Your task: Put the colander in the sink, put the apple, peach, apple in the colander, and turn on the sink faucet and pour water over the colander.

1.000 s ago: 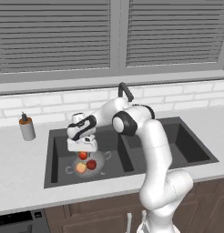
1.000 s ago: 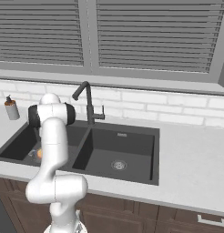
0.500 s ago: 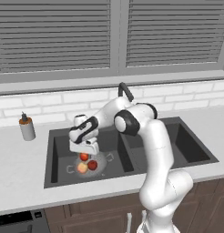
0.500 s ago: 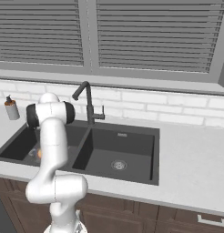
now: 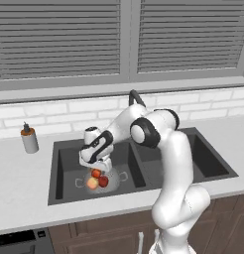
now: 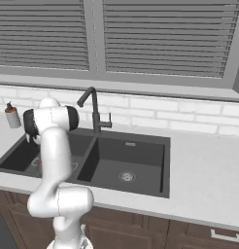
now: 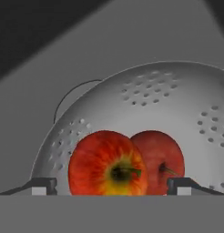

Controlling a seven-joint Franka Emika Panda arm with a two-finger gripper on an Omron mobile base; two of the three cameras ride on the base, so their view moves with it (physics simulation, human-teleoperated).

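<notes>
The silvery colander [image 5: 114, 177] stands in the left basin of the dark sink [image 5: 62, 163]. In it lie a red apple [image 5: 95, 173], a pale orange peach [image 5: 91, 184] and a darker apple [image 5: 103, 181]. My gripper [image 5: 96, 166] hangs just above them, pointing down. In the hand view my gripper [image 7: 111, 185] is open, its fingertips [image 7: 43, 185] standing clear of either side of an apple [image 7: 107, 164]. A second apple [image 7: 161, 157] rests against it inside the colander [image 7: 145, 95]. The faucet [image 6: 92, 109] stands behind the sink's divider, and I see no stream of water from it.
A small grey soap dispenser [image 5: 29, 140] sits on the counter left of the sink. The right basin [image 6: 128, 170] holds only its drain. A white tiled wall and a window with blinds close off the back.
The hand has come down toward the colander and its jaws are open above an apple, which still lies with the other fruit.
</notes>
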